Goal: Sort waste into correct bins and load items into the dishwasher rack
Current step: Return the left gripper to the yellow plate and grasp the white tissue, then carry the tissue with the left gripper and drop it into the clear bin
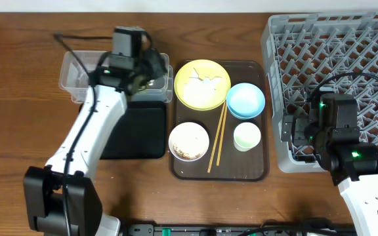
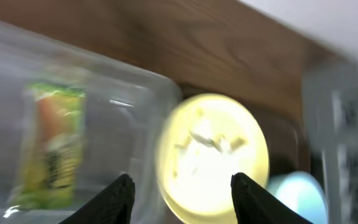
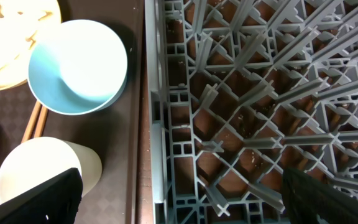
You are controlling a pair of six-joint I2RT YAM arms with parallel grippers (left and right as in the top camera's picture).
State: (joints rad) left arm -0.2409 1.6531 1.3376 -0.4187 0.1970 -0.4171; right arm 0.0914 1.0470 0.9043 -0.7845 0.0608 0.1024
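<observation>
The green-and-orange snack wrapper [image 2: 48, 146] lies inside the clear tub [image 1: 67, 72]. My left gripper [image 1: 152, 68] is open and empty above the tub's right end, its fingers [image 2: 182, 193] spanning the tub edge and the yellow plate [image 1: 202, 84]. A crumpled white tissue [image 1: 205, 82] lies on that plate. The light blue bowl [image 1: 245, 100], white bowl [image 1: 189, 141] with rice residue, pale cup [image 1: 247, 136] and chopsticks [image 1: 216, 141] sit on the brown tray. My right gripper [image 1: 293, 131] is open and empty over the left edge of the grey rack [image 1: 333, 59], also in the right wrist view [image 3: 179, 199].
The black tray [image 1: 136, 131] lies in front of the clear tub, partly under my left arm. The brown serving tray [image 1: 258, 170] sits between the bins and the rack. In the right wrist view the blue bowl [image 3: 76, 65] and cup [image 3: 39, 168] lie left of the rack wall [image 3: 166, 124].
</observation>
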